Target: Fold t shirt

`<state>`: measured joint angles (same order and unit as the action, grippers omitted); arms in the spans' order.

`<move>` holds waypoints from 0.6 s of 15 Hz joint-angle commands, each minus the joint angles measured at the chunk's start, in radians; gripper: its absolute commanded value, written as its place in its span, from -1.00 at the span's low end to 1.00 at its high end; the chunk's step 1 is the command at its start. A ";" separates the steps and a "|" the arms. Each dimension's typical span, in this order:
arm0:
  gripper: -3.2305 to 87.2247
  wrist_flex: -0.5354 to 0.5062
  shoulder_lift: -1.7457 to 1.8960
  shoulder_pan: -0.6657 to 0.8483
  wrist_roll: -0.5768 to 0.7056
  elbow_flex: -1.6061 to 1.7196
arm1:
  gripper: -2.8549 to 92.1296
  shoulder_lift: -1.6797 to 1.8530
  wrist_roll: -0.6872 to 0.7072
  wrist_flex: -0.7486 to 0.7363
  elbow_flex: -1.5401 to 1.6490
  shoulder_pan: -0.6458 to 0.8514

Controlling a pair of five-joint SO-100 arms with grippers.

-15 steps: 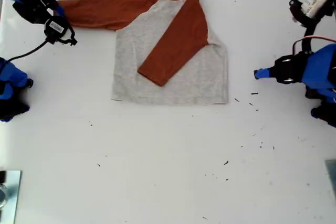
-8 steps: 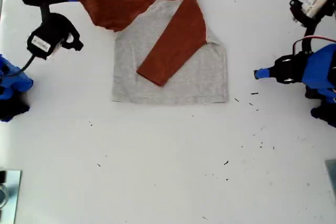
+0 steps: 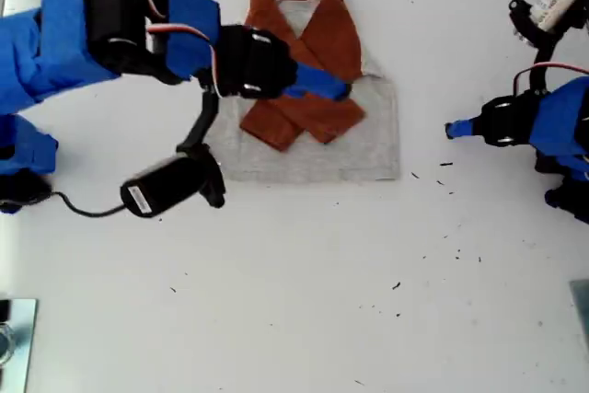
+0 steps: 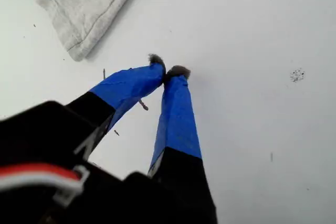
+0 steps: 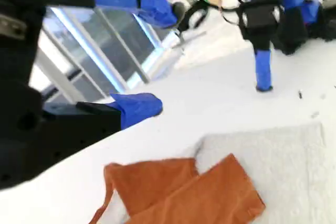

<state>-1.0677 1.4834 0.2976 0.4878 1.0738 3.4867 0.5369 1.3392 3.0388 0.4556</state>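
The t shirt (image 3: 363, 135) lies flat on the white counter (image 3: 294, 301), both rust sleeves crossed over its grey body. My second hand (image 5: 157, 59) hangs over the crossed sleeves, jaws spread wide, gripping nothing. My first hand (image 4: 169, 71) rests on the counter beside the shirt's hem corner, its tips pressed together, empty.

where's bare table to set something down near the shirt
Bare table runs wide below the shirt's hem in the exterior view. A narrower strip lies between the shirt and my first pincer. It is crowded over the shirt's exterior-view left, where my second pincer reaches in.
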 commanded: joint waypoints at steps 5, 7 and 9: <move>-0.75 0.089 0.963 0.204 -0.063 1.094 | -0.87 0.014 -0.009 0.014 0.051 0.006; -0.81 0.153 1.342 0.195 -0.156 1.589 | -0.87 0.014 -0.008 0.012 0.051 0.009; -0.91 0.135 1.721 0.158 -0.273 1.962 | -0.87 0.014 -0.008 0.012 0.052 0.011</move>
<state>-0.9403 2.9238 0.4801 0.2884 2.7842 3.4867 0.5369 1.3392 3.0403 0.4556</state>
